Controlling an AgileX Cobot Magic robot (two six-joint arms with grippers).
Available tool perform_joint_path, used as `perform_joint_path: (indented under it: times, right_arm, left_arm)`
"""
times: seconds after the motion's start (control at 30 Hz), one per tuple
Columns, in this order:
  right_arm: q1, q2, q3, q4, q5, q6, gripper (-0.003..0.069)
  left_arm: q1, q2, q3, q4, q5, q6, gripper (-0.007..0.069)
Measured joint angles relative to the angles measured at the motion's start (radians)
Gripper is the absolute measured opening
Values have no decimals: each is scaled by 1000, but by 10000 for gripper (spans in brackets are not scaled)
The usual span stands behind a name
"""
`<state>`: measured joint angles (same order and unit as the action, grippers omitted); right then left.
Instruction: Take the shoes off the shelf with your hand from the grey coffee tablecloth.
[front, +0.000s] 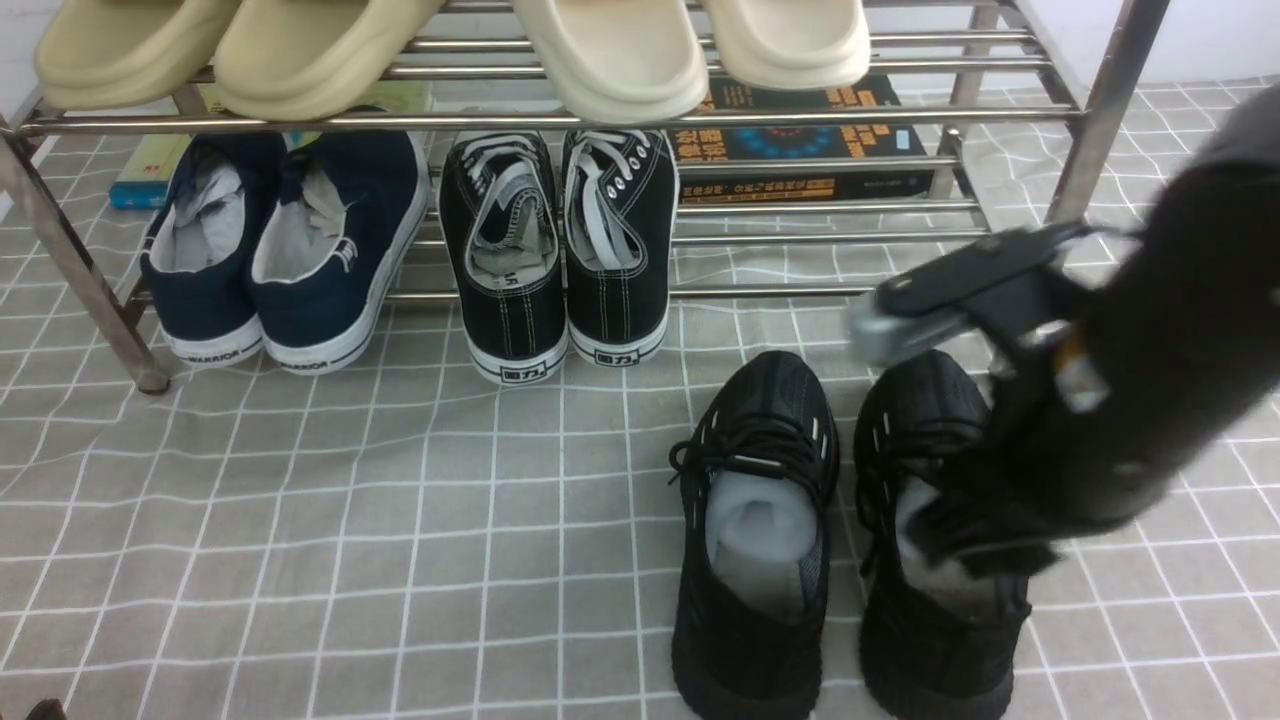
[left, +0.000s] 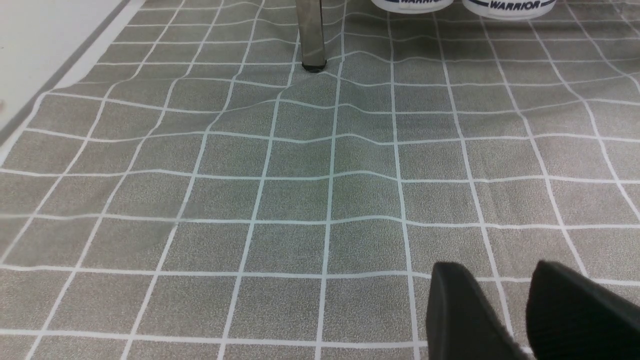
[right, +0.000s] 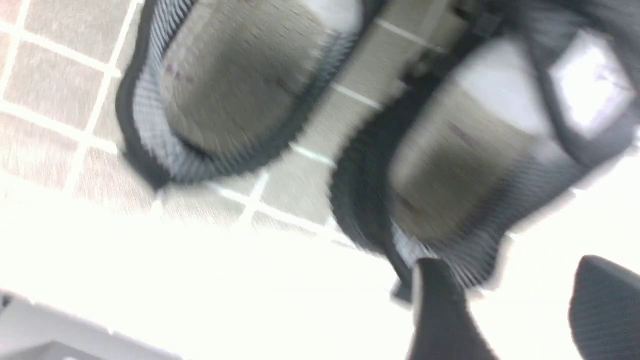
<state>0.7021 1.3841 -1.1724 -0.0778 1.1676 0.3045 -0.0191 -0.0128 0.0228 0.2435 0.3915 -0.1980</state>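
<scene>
The two black knit shoes stand side by side on the grey gridded tablecloth (front: 300, 520) in front of the steel shelf (front: 700, 118), the left one (front: 755, 540) free, the right one (front: 930, 640) partly under my right arm. My right gripper (front: 975, 545) is low at that shoe's opening. In the blurred right wrist view the gripper (right: 515, 265) is open and empty, one fingertip (right: 435, 285) near the heel rim of one shoe (right: 465, 165); the other shoe (right: 235, 90) lies beside it. My left gripper (left: 499, 267) hovers open and empty over bare cloth (left: 300, 190).
On the shelf's lower tier stand navy white-soled shoes (front: 285, 250), black canvas shoes (front: 555, 250) and books (front: 800, 140). Beige slippers (front: 450, 40) sit on the top tier. A shelf leg (left: 311, 35) and the navy shoes' soles (left: 510, 5) show in the left wrist view.
</scene>
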Motion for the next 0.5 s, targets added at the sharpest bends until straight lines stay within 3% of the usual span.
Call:
perform_joint_path:
  times: [0.03,0.13,0.23,0.5]
  right_arm:
    - [0,-17,0,-6,6,0,313]
    - [0,-188,47,-39,40,0,131]
    - [0,-350,151,-38,-33,0,3]
    - [0,-749,571,-36,-504,0,-16]
  left_arm:
    - [0,0,0,0,0,0,240]
    - [0,0,0,0,0,0,240]
    - [0,0,0,0,0,0,240]
    - [0,0,0,0,0,0,240]
